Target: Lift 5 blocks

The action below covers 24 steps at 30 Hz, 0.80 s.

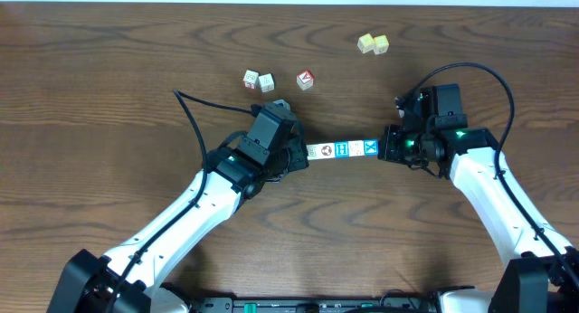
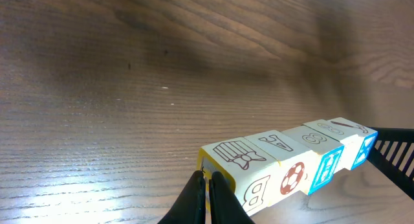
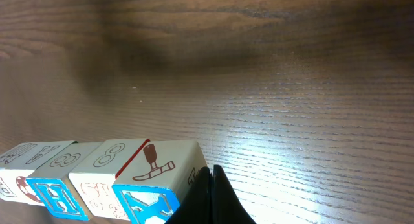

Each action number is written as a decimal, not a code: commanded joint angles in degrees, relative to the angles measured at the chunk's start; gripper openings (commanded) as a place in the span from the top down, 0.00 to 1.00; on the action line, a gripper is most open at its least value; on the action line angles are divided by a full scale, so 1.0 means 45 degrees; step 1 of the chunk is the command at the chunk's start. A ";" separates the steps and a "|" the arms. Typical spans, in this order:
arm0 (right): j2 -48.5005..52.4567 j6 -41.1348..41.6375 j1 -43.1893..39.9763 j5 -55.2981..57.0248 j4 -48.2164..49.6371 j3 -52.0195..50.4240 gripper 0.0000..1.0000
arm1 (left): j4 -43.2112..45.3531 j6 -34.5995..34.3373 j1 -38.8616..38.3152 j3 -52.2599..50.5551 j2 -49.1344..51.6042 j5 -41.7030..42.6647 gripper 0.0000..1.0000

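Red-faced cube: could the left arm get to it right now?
Probably not: nothing blocks the red-faced cube, but the shut left gripper is pressing the row of blocks against the right gripper.
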 commanded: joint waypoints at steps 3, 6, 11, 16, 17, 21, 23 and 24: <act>-0.0369 0.0325 0.1010 -0.4167 0.0078 0.0442 0.99 | 0.0559 -0.0165 -0.0573 0.0131 -0.0063 0.2599 0.93; -0.0369 0.0325 0.1010 -0.4167 0.0039 0.0442 0.99 | 0.0559 -0.0165 -0.0573 0.0131 -0.0063 0.2599 0.93; -0.0369 0.0321 0.1010 -0.4163 -0.0049 0.0442 0.99 | 0.0559 -0.0165 -0.0573 0.0131 -0.0063 0.2599 0.93; -0.0369 0.0325 0.1010 -0.4124 -0.0053 0.0442 0.99 | 0.0559 -0.0170 -0.0573 0.0131 -0.0063 0.2599 0.93; -0.0369 0.0325 0.1010 -0.4119 -0.0053 0.0442 0.99 | 0.0559 -0.0165 -0.0573 0.0131 -0.0063 0.2599 0.93; -0.0369 0.0325 0.1010 -0.4119 -0.0049 0.0442 0.99 | 0.0563 -0.0170 -0.0573 0.0131 -0.0063 0.2599 0.93; -0.0369 0.0325 0.1010 -0.4119 -0.0049 0.0442 0.99 | 0.0563 -0.0170 -0.0573 0.0131 -0.0063 0.2599 0.93; -0.0369 0.0321 0.1010 -0.4119 -0.0044 0.0442 0.99 | 0.0563 -0.0170 -0.0573 0.0131 -0.0063 0.2599 0.93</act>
